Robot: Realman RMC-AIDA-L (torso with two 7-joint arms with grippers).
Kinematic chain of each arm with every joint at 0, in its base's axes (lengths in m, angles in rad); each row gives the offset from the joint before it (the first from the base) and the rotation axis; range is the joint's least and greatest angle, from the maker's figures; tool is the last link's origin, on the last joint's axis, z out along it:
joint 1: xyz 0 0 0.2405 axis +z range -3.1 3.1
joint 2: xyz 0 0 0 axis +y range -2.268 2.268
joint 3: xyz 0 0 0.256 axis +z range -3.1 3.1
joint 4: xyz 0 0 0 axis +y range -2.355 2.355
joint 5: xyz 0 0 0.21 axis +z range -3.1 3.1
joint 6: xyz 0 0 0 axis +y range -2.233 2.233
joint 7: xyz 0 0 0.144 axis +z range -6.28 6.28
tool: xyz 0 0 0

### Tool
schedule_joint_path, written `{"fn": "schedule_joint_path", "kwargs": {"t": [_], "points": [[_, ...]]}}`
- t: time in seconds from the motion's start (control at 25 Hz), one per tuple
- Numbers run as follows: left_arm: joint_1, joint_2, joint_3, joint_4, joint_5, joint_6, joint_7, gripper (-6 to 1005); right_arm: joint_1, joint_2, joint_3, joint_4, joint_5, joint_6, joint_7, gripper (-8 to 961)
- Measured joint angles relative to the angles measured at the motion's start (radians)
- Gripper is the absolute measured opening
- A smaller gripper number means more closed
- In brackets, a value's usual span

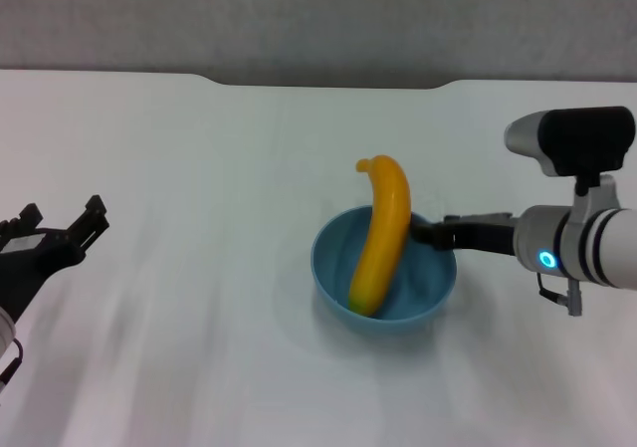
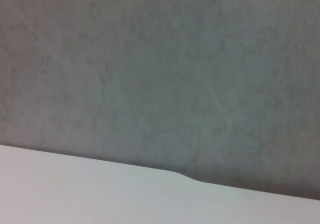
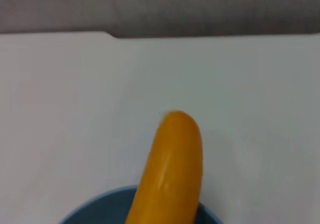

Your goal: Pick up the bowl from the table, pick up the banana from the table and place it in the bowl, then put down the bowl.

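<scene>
Your right gripper (image 1: 434,233), the black-fingered tool on the white arm with a glowing blue ring, reached in from the right and met the far-right rim of the bowl; its fingers were opening at the banana, which hid their very tips. Your left gripper (image 1: 62,225), black and with its fingers spread apart and holding nothing, hung at the left side of the head view, well away from the bowl.

The large, flat, plain white tabletop (image 1: 199,168) filled most of the head view, with a shallow notch in its far edge and a grey wall behind it. The left wrist view showed only that wall and a strip of the table's edge (image 2: 75,194).

The round, glossy light-blue bowl (image 1: 333,278) was right of the table's middle; from the pictures you could not tell whether it rested on the surface or was lifted just off it.

The curved yellow-orange banana (image 1: 383,236) lay inside the bowl, one end down in the bowl's near part and the rest leaning up over the far rim, its stem end poking out above it. In the right wrist view the banana (image 3: 172,169) rose from the bowl's blue rim (image 3: 95,206) close to the camera.
</scene>
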Motion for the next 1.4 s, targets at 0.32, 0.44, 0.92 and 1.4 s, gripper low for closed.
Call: {"fn": "schedule_joint_path", "kwargs": {"t": [0.32,0.44,0.92,1.4], "points": [[0.016,0.001,-0.001,0.0,0.0,-0.031,-0.001,872,-0.158,-0.003,0.043,-0.191,-0.027,0.025,-0.039,636],[0.03,0.001,-0.008,0.016,0.0,-0.081,-0.001,872,-0.201,-0.003,0.057,-0.227,-0.029,0.004,-0.078,707],[-0.07,-0.005,-0.018,0.53,-0.104,-0.814,0.015,865,-0.463,0.001,-0.291,-0.257,-0.085,-0.95,-0.226,880],[-0.152,-0.014,-0.016,0.789,-0.16,-0.903,0.126,866,-0.34,0.005,-0.61,0.22,-0.117,-1.603,-0.03,880]]}}
